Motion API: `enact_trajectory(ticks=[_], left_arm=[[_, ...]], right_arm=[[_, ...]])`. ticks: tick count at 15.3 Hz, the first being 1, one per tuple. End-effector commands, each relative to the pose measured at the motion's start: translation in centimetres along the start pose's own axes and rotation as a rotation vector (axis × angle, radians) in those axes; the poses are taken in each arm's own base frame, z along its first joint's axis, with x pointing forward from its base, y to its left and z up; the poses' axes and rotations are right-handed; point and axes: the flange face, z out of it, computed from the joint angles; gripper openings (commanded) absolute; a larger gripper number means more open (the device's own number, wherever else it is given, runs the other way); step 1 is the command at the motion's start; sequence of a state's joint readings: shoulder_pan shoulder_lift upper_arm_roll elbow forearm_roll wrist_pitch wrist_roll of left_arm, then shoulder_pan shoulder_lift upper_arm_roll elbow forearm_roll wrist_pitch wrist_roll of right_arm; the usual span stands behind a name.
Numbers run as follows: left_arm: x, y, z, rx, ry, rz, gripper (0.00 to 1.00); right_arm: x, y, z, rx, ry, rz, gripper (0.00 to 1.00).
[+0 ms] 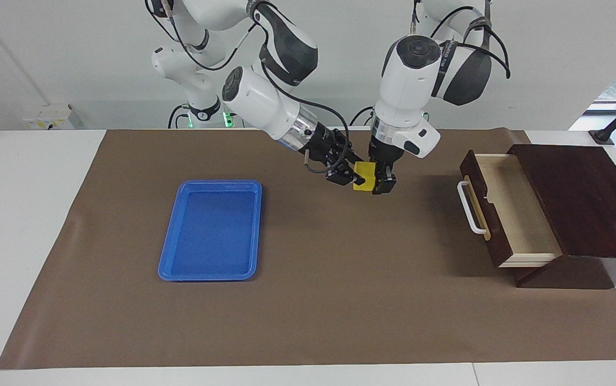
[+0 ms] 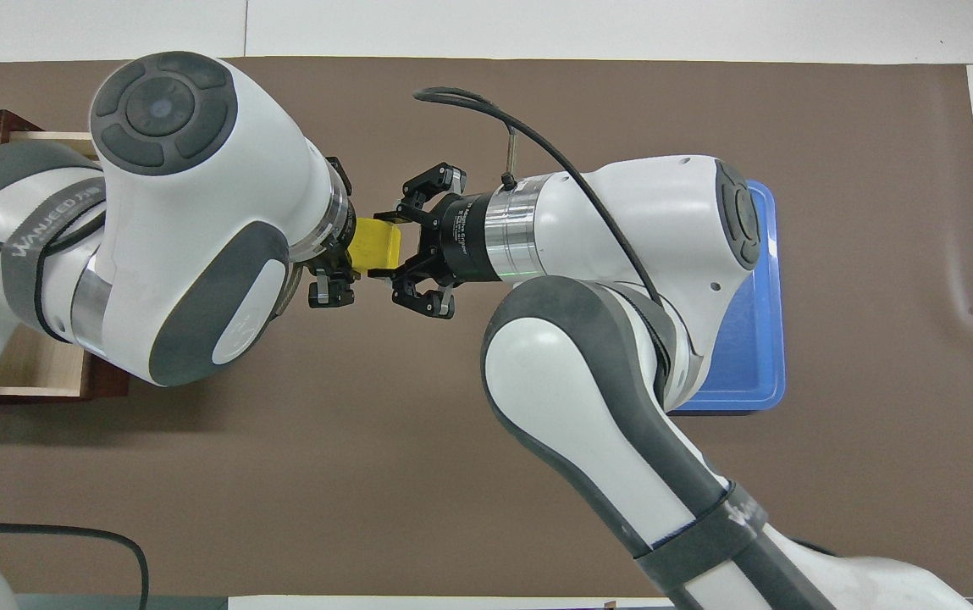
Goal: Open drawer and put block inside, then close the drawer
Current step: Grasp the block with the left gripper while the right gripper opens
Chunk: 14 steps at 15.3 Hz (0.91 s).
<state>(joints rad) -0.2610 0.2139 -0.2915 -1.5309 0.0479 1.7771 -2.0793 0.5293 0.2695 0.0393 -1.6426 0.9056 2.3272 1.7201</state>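
Note:
The yellow block (image 1: 364, 175) hangs in the air over the middle of the brown mat, between both grippers; it also shows in the overhead view (image 2: 374, 244). My right gripper (image 1: 353, 175) reaches in sideways and is shut on the block (image 2: 384, 246). My left gripper (image 1: 380, 184) points straight down and sits against the block's side toward the left arm's end. The drawer (image 1: 519, 212) stands pulled open at the left arm's end, its pale inside bare, with its white handle (image 1: 468, 209) facing the table's middle.
The dark wooden box (image 1: 581, 198) holds the drawer. A flat blue tray (image 1: 211, 230) lies empty on the mat (image 1: 340, 300) toward the right arm's end; the right arm partly covers it in the overhead view (image 2: 753, 339).

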Motion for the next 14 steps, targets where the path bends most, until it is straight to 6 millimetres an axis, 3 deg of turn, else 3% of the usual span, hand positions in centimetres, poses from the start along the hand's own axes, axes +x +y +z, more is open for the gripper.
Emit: enact_trajectory(ticks=[1,2,3,5,14], left_arm=[[-0.45,0.95,-0.34,-0.024,-0.024,-0.009,0.00],[-0.38,0.99,-0.33,-0.023,-0.025,-0.011,0.00],[-0.37,0.99,-0.33,-0.024,-0.024,-0.010,0.00],[-0.45,0.92,-0.43,-0.025,-0.024,-0.010,0.00],[0.26,1.07,-0.33,-0.016,-0.003,-0.009,0.00]], right_arm=[[-0.73,0.17,0.21,-0.012,-0.008,0.029,0.17],[-0.78,0.24,0.27,-0.013,-0.008,0.028,0.20],[-0.90,0.34,0.26,-0.014,-0.008,0.027,0.32],[-0.82,0.38,0.31,-0.016,-0.004,0.027,0.97],[-0.82,0.37,0.28,-0.022,-0.004,0.030,1.00]])
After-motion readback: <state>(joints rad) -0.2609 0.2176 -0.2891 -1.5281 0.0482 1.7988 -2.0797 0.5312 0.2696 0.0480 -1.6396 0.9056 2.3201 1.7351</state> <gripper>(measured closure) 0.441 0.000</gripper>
